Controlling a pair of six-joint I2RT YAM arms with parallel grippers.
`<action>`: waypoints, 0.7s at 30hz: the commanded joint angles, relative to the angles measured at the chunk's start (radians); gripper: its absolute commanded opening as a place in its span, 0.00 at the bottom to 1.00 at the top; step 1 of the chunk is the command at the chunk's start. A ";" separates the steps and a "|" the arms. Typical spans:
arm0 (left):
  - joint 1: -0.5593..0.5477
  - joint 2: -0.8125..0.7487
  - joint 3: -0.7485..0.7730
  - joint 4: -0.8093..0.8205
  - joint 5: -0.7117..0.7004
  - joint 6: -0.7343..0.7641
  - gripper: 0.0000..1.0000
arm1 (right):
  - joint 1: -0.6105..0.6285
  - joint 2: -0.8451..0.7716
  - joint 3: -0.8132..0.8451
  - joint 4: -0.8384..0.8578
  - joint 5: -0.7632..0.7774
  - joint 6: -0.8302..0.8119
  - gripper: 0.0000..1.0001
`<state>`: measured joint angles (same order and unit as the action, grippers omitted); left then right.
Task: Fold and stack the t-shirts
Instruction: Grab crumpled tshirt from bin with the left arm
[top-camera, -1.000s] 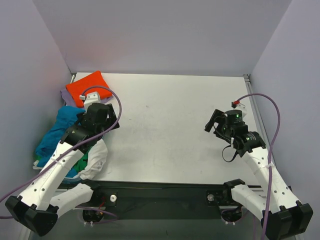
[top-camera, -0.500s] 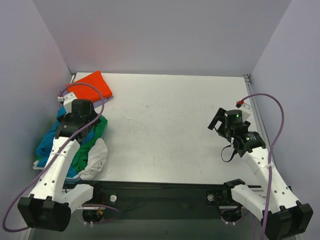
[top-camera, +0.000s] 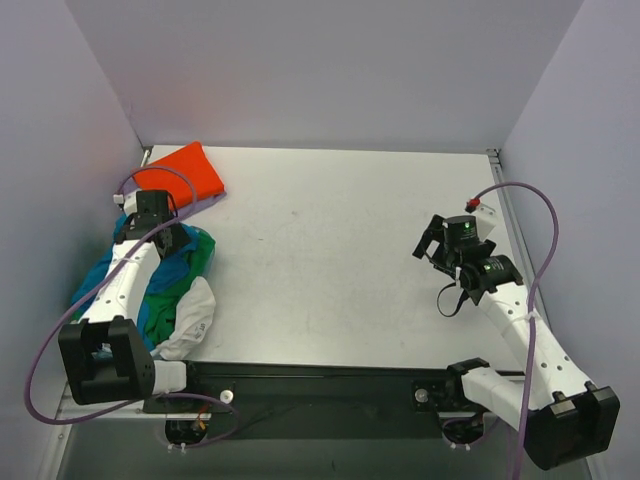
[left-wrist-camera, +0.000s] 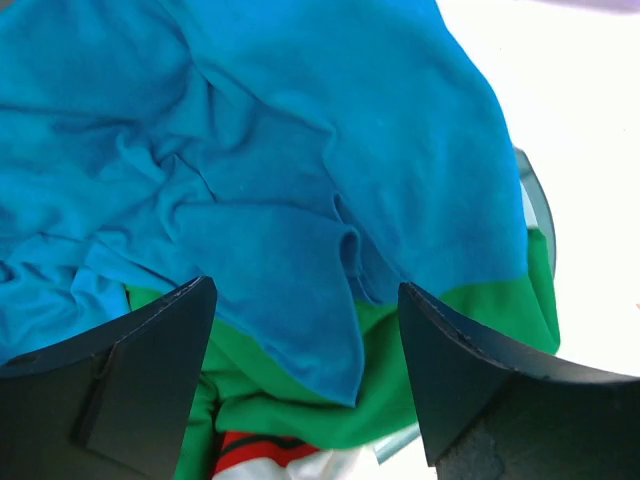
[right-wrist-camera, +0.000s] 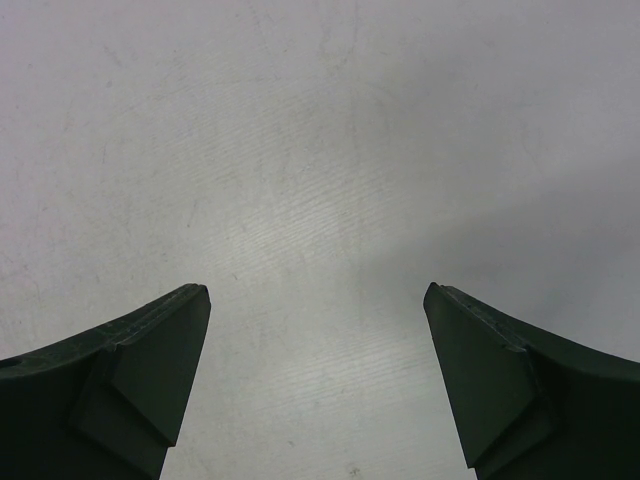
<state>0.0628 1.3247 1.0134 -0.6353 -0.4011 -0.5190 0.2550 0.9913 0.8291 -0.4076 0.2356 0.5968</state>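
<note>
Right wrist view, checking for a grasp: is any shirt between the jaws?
No, the right gripper has its jaws wide apart, and only the bare table shows between them.

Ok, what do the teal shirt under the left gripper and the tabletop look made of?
Teal shirt: soft matte cloth, probably cotton knit; it lies in loose creases and folds. Tabletop: hard, pale grey, dull sheen, fine streaks and scuffs; laminate or painted metal, cannot tell.

No writing, label, brand or number can be read anywhere. The red-and-black patch (left-wrist-camera: 255, 450) between the fingers of the left gripper (left-wrist-camera: 305, 290) is illegible.
</note>
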 joint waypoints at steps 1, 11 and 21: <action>0.028 0.011 0.011 0.092 0.033 0.004 0.82 | -0.002 0.013 0.045 0.020 0.036 -0.022 0.94; 0.032 0.100 -0.032 0.121 0.074 -0.026 0.59 | -0.002 0.044 0.071 0.020 0.033 -0.035 0.94; 0.031 0.048 0.037 0.079 0.009 -0.004 0.01 | -0.002 0.041 0.071 0.020 0.025 -0.038 0.93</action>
<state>0.0879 1.4254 0.9848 -0.5667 -0.3481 -0.5369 0.2550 1.0302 0.8673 -0.3954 0.2359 0.5705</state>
